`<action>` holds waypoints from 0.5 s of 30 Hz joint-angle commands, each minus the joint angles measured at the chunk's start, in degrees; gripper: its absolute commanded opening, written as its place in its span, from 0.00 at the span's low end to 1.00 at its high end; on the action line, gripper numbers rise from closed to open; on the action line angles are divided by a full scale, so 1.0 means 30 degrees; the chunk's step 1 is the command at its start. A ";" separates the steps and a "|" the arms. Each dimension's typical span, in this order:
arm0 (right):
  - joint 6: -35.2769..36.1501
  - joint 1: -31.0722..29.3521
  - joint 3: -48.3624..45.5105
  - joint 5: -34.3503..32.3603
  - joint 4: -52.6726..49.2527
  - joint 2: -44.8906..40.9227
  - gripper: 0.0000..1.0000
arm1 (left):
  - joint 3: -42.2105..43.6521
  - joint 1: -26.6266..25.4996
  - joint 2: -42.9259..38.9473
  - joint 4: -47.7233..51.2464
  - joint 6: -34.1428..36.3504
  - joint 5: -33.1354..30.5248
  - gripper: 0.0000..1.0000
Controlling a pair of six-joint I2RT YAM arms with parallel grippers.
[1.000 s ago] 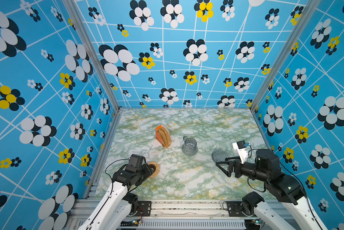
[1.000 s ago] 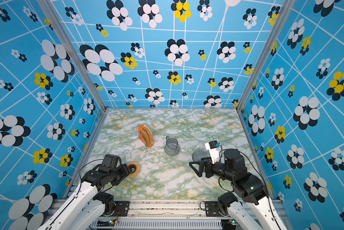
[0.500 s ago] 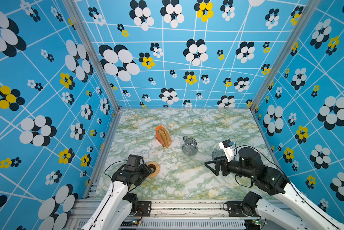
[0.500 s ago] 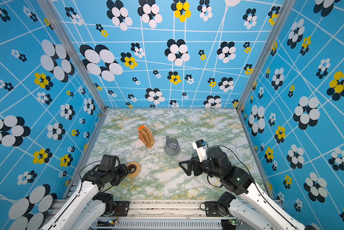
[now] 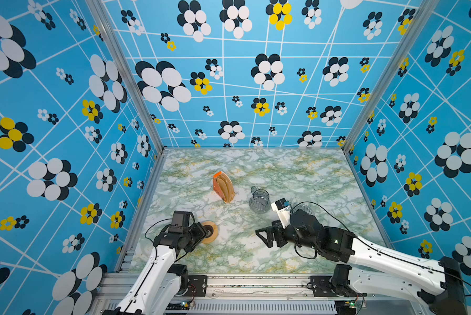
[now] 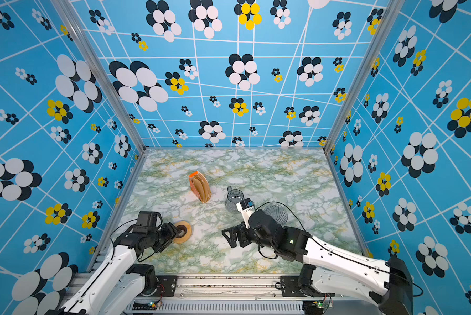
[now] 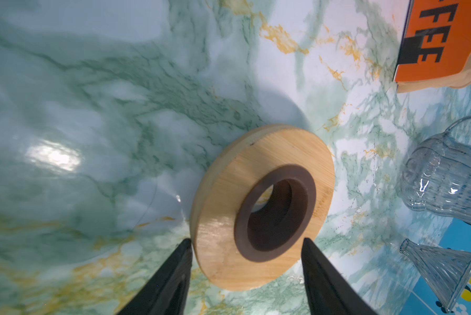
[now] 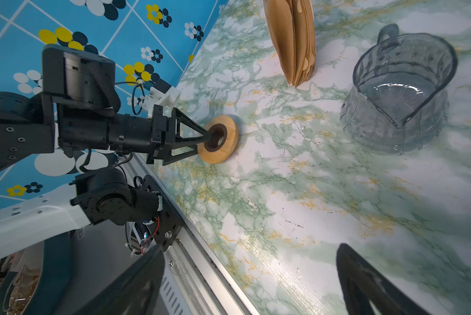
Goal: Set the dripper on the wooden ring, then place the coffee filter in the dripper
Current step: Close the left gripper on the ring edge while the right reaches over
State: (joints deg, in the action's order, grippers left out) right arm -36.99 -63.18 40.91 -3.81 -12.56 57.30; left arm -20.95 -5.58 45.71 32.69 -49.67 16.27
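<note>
Both grippers open over the marble table, no single coffee filter drawn from the packet.

The left gripper [image 7: 246, 245] has its jaws parted around the near edge of the wooden ring [image 7: 261, 204], one tip at its rim and the other over its face; whether they touch it I cannot tell. The right gripper [image 5: 267, 237] hangs spread wide and empty above bare table [image 5: 228, 256]. The dripper [image 6: 275, 214] lies on its side just behind the right arm, beside the glass jug [image 5: 259, 200]. The orange packet [image 5: 223, 186] with its stack of tan papers stands further back, apart from both.
</note>
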 commanded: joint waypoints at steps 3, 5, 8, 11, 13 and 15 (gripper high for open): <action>-0.1130 -0.0980 0.0471 -0.1111 0.2104 0.1672 0.97 | 0.0655 0.0215 0.0496 -0.1475 0.0765 0.1146 0.63; -0.1118 -0.1089 0.0495 -0.1224 0.2103 0.1849 0.97 | 0.0655 0.0209 0.0756 -0.1724 0.0903 0.1245 0.62; -0.1095 -0.1089 0.0397 -0.1666 0.1992 0.1847 0.97 | 0.0919 0.0194 0.1119 -0.3087 0.0913 0.1905 0.60; -0.1205 -0.1089 0.0390 -0.2337 0.1715 0.2144 0.97 | 0.0999 0.0228 0.1600 -0.4105 0.0919 0.2568 0.58; -0.1690 -0.1089 0.0381 -0.2514 0.1936 0.2547 0.95 | 0.0979 0.0243 0.1641 -0.4389 0.1071 0.2672 0.57; -0.2129 -0.1090 0.0332 -0.2250 0.2799 0.3040 0.92 | 0.0978 0.0236 0.1612 -0.4817 0.1225 0.2937 0.57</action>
State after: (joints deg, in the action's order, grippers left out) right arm -41.10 -66.26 40.93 -9.04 -7.11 64.55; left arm -18.74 -5.26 50.57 22.20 -47.79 22.41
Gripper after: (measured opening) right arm 0.926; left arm 0.568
